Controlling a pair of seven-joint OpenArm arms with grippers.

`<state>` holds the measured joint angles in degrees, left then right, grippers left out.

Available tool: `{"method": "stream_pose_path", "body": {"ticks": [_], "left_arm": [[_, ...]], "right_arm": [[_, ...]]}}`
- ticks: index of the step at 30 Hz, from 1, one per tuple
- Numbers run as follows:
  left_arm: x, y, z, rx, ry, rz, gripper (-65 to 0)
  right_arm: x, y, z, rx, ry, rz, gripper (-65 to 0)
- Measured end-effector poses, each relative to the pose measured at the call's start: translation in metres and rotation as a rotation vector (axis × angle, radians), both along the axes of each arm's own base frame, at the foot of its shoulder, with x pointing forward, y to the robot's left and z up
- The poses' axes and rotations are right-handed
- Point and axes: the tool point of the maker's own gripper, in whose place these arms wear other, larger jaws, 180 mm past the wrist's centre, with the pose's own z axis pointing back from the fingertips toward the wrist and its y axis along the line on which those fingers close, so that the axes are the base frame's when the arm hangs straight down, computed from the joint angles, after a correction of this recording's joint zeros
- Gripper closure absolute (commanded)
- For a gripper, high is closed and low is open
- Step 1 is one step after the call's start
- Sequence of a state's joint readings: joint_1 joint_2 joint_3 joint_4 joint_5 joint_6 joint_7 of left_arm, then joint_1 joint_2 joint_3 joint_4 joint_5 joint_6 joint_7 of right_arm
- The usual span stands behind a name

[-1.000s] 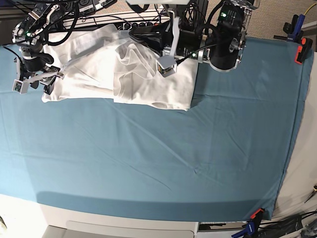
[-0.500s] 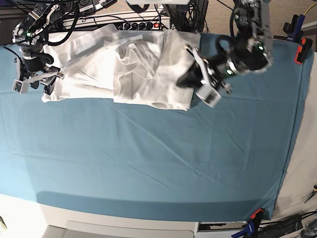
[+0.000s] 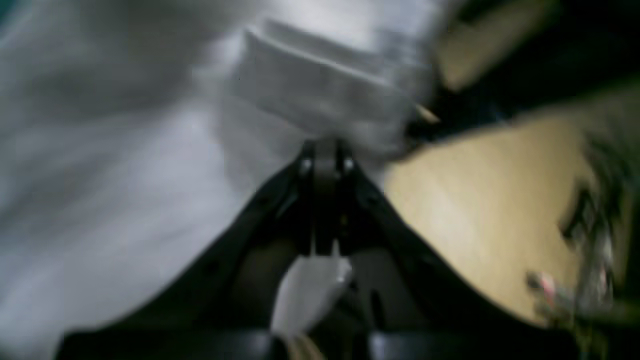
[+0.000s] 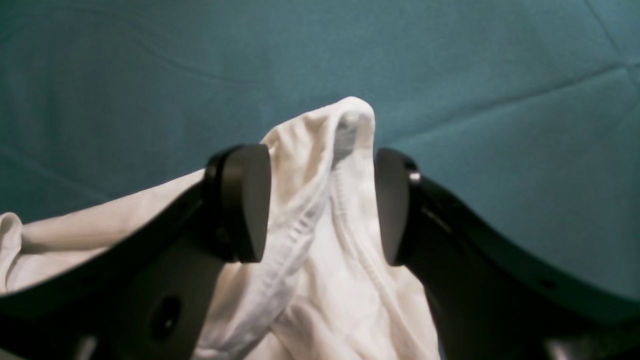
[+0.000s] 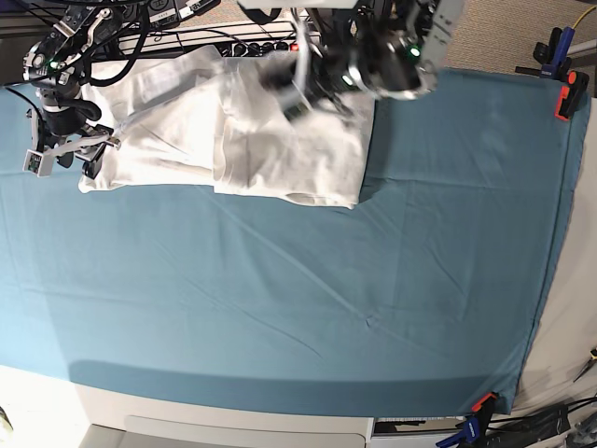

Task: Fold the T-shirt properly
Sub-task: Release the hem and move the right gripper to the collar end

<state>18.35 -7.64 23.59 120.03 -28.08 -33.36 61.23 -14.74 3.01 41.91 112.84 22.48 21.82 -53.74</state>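
Note:
The white T-shirt lies partly folded at the far left of the teal table cloth, with a doubled panel on its right half. My left gripper hovers, blurred, above the shirt's far part. In the left wrist view that gripper is shut, its tip over a hem of the T-shirt; nothing shows pinched in it. My right gripper sits at the shirt's left edge. Up close, the right gripper stands partly open around a raised, hemmed fold of the T-shirt.
Cables and a power strip run along the back edge behind the shirt. An orange clamp holds the cloth at the right edge and another clamp at the front right corner. Tan floor lies beyond the table.
My left arm swung from over the shirt out to the right onto the bare cloth, then back up over the shirt's far part. The right arm has not moved.

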Motion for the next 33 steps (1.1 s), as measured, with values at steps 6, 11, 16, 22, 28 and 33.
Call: {"method": "stream_pose_path", "body": {"ticks": [6, 11, 16, 22, 28, 33], "left_arm": [[-0.026, -0.017, 0.018, -0.102, 0.005, -0.142, 0.0], [-0.003, 0.003, 0.025, -0.088, -0.049, -0.062, 0.0], [0.011, 0.044, 0.019, -0.033, -0.048, 0.014, 0.0], [0.029, 0.077, 0.017, 0.005, -0.062, 0.085, -13.6], [0.043, 0.090, 0.019, 0.014, -0.080, 0.145, -21.5], [0.047, 0.095, 0.019, 0.020, -0.085, 0.165, -21.5]], "right_arm": [[0.000, -0.002, 0.002, -0.009, 0.001, 0.002, -33.1], [-0.001, -0.028, 0.021, -0.051, -0.027, -0.029, -33.1], [-0.030, -0.095, 0.040, -0.062, -0.033, -0.149, -35.3], [-0.052, -0.134, 0.000, 0.221, 0.002, -0.173, -36.6], [-0.049, -0.093, -0.042, 0.565, 0.029, 0.003, -36.6], [-0.040, -0.052, -0.063, 0.716, 0.049, 0.112, -36.6]]}}
